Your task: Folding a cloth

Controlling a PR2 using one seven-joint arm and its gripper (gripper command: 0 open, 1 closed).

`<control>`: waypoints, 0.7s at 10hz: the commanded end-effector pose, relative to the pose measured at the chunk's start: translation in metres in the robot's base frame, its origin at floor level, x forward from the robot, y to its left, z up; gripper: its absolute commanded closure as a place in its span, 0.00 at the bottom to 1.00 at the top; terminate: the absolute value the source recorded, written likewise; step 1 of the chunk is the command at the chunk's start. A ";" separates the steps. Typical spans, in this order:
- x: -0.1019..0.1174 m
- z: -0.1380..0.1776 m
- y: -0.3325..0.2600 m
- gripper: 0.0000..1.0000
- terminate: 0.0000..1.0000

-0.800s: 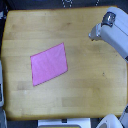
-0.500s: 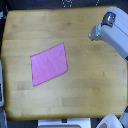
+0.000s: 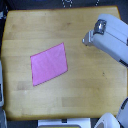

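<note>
Single exterior view, looking almost straight down from above onto a wooden tabletop [image 3: 75, 100]. Framed widely enough to take in nearly the whole tabletop, edges visible at top, bottom and the exterior view's left. Arm [image 3: 112, 40] entering from the exterior view's right. No second view for overlap.

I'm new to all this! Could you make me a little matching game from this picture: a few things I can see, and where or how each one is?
Things:
1. thin pink-magenta cloth
2. pale wooden tabletop
3. white-grey robot arm

Descriptions:
A. reaches in from the exterior view's right
B. lies flat and unfolded, left of centre
C. lies beneath everything

Pairs: 1-B, 2-C, 3-A
</note>
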 end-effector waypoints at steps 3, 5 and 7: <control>-0.029 -0.071 0.170 0.00 0.00; -0.035 -0.101 0.197 0.00 0.00; -0.038 -0.131 0.209 0.00 0.00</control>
